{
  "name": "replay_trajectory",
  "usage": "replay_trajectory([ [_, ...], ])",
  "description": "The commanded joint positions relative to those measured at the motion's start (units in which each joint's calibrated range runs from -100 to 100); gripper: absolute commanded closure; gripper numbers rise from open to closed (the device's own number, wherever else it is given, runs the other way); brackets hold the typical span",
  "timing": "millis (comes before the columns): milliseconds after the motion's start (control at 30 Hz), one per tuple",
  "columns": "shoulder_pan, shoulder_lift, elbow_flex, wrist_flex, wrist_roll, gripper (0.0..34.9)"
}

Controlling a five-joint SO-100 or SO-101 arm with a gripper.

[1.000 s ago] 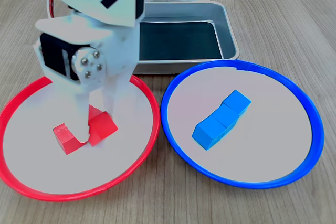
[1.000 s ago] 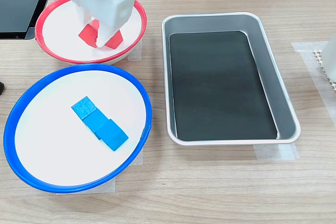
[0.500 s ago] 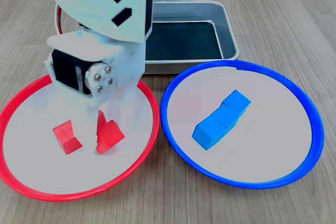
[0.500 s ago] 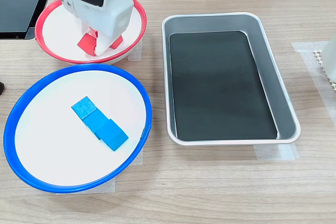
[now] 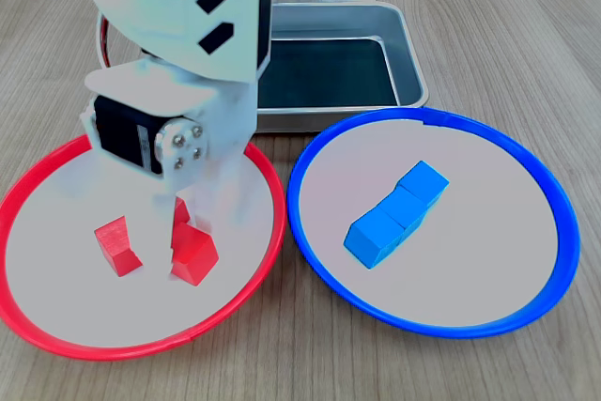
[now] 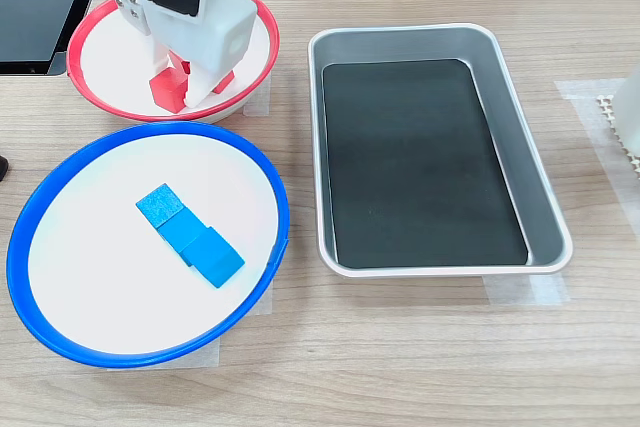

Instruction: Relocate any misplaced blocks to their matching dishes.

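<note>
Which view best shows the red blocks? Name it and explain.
The first exterior view: two red blocks lie in plain sight on the red-rimmed dish, one under the hand. In the second exterior view the arm hides most of them.

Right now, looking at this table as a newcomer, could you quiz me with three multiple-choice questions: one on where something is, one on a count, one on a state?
1. Where is the tool?
A. over the red-rimmed dish
B. over the blue-rimmed dish
C. over the metal tray

2. How many blue cubes lie in the blue-rimmed dish?
A. one
B. three
C. five

3. What is inside the metal tray?
A. red cubes
B. blue cubes
C. no cubes

Answers: 1 A, its fingers hang above the red cubes there. 2 B, three sit touching in a row. 3 C, only its dark floor shows.
</note>
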Motion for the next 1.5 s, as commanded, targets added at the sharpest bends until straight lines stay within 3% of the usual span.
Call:
replay_trajectory([
  [0, 0.44, -1.98, -2.4, 1.97, 0.59, 19.2],
  [167, 0.07, -8.12, 1.33, 4.03, 1.95, 16.1],
  [433, -3.51, -30.3, 24.54, 0.89, 7.28, 16.8],
  [567, -5.3, -44.28, 42.66, -5.3, 9.62, 19.1],
  [733, -8.78, -66.46, 70.24, -16.03, 12.45, 25.8],
  [900, -11.98, -85.99, 93.37, -25.11, 13.63, 29.7],
  [1133, -13.2, -110.3, 117.03, -28.41, 14.9, 33.9],
  [1467, -9.25, -122.07, 129.69, -36.42, 13.33, 34.6],
])
